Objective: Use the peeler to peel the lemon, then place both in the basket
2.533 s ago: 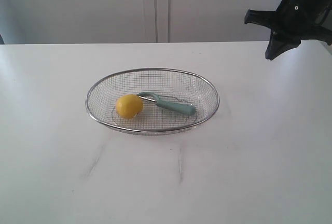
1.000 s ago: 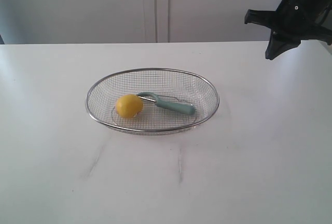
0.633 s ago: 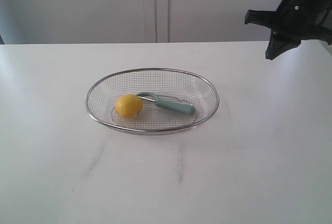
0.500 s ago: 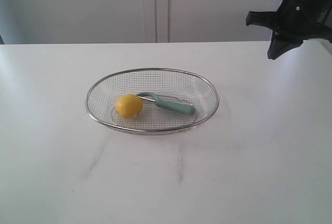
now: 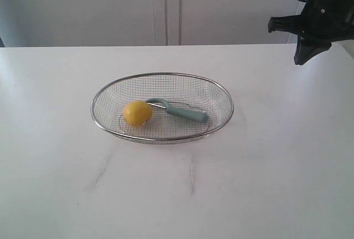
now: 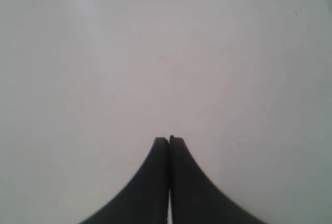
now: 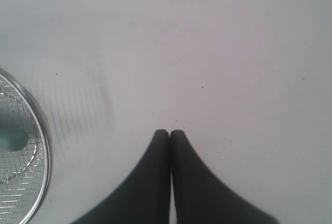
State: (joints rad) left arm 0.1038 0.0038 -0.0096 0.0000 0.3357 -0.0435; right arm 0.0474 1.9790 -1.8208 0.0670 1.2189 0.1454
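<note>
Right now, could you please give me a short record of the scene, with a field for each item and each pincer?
lemon: inside the basket, toward its left end in the exterior view
peeler: lying in the basket, blade head next to the lemon, handle pointing right
basket: resting on the table, near its middle
left pincer: shut, empty, over bare table
right pincer: shut, empty, over the table to the right of the basket
held items: none

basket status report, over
Left end effector shut, empty. Right end effector shut, empty, clear of basket. Lemon and peeler inside basket. Nothing in the way.
</note>
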